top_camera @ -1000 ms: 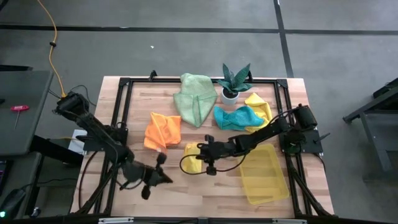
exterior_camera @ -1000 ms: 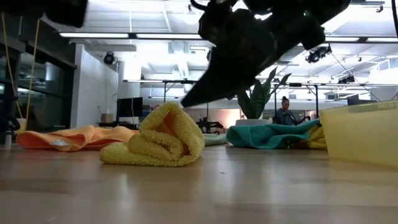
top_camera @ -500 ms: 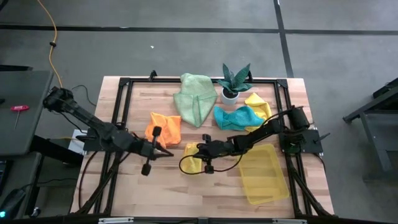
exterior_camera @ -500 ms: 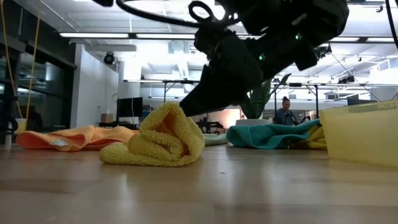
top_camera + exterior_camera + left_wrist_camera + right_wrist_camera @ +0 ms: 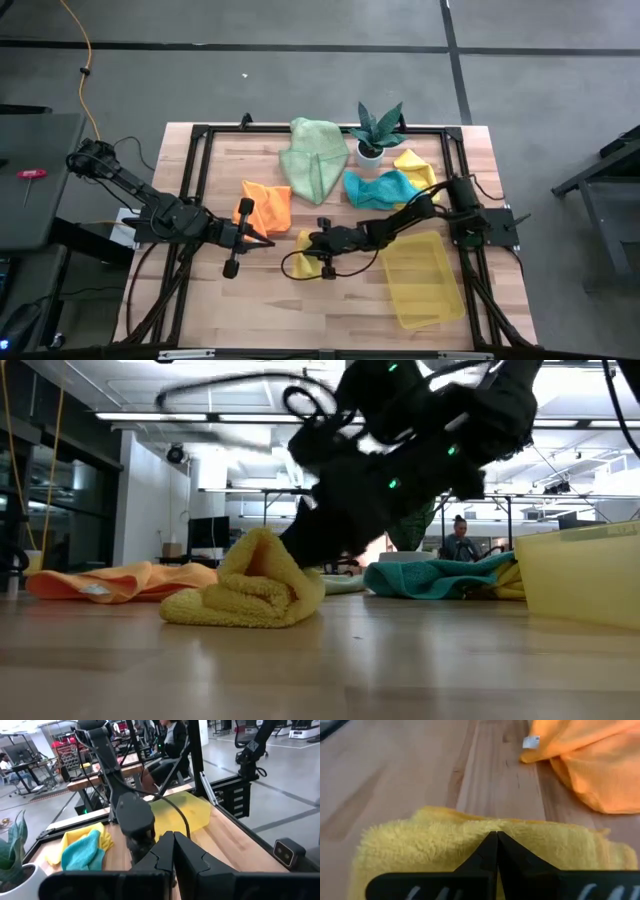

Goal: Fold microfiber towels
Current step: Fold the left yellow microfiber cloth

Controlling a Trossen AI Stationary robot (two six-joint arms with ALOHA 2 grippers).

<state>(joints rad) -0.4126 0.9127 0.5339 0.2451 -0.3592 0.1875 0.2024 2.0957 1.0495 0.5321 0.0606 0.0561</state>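
**Folding barely begun**

Still crumpled on the table [image 5: 220,310]: green towel [image 5: 312,160], orange towel [image 5: 268,207], teal towel [image 5: 380,188], yellow towel at the back [image 5: 415,168]. Nothing laid flat, nothing stacked. Near the middle, a bunched yellow towel [image 5: 255,592], pressed by the shut right gripper [image 5: 316,245]. Beside the orange towel, left gripper [image 5: 262,240] clenched on nothing. White tag [image 5: 530,742] on the orange towel, no legible writing.
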